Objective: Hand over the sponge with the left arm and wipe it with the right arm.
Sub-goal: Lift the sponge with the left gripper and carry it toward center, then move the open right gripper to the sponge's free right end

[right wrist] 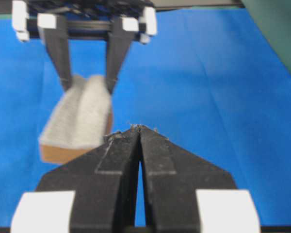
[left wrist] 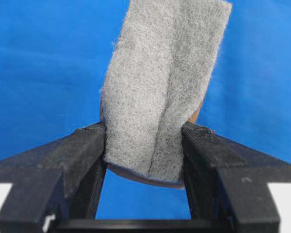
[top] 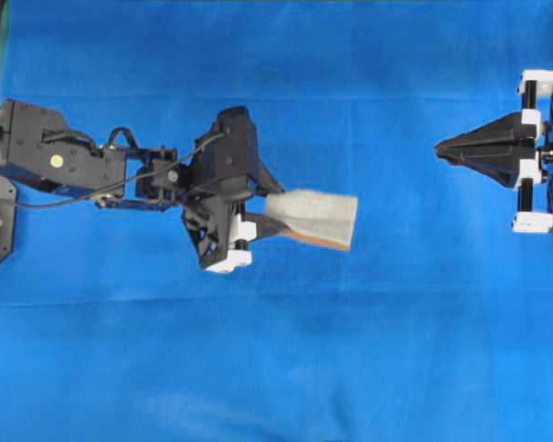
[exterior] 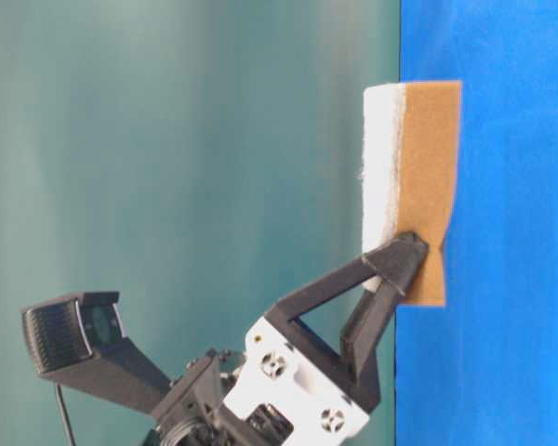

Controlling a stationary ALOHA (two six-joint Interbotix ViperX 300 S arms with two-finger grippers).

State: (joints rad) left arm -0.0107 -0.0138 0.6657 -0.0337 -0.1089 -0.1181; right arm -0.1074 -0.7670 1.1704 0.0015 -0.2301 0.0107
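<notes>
The sponge (top: 315, 217) is a small rectangular block: a fuzzy, speckled grey-white scouring layer over a thin, smooth orange-tan backing, its fibrous face creased into a lengthwise fold where it is squeezed. The left gripper (top: 269, 207) pinches one short end between its pointed black fingers, holding it above the wrinkled blue cloth (top: 276, 368). Its long axis points toward the right gripper (top: 442, 147), whose fingertips meet, holding nothing, well apart from it.

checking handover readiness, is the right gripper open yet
No, the right gripper has its fingertips pressed together, away from the sponge.
</notes>
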